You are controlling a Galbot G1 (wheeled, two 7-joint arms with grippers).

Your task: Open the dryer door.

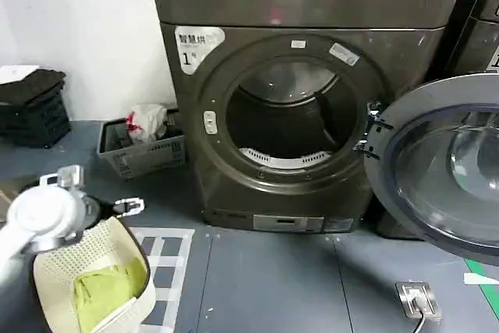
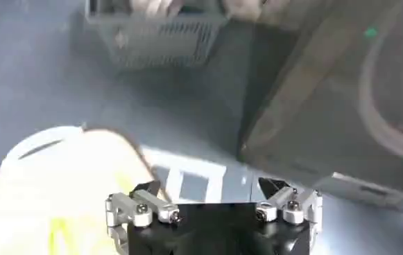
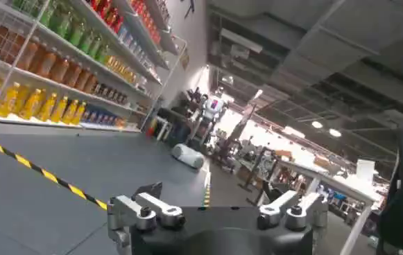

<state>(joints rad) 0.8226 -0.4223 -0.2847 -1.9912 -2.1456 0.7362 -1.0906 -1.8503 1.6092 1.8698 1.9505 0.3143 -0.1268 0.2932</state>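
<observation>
We see the chrome-rimmed round glass dryer door [image 1: 444,169] swung wide: rigid, hinged, best gripped at its rim; left gripper [image 2: 211,197] and right gripper [image 3: 218,208] both spread, empty.

The left arm [image 1: 39,220] sits low at the robot's left, its gripper [image 2: 211,190] spread open; the right gripper [image 3: 218,201] is spread open too, aimed level

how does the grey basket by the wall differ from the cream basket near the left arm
The grey slatted plastic basket sits farther back, left of the dryer beside the white wall, holding a white and red bag. The cream perforated basket is closer, by the left gripper, and holds a yellow-green cloth. The grey one has straight sides; the cream one is rounded. Both rest on the floor.
</observation>
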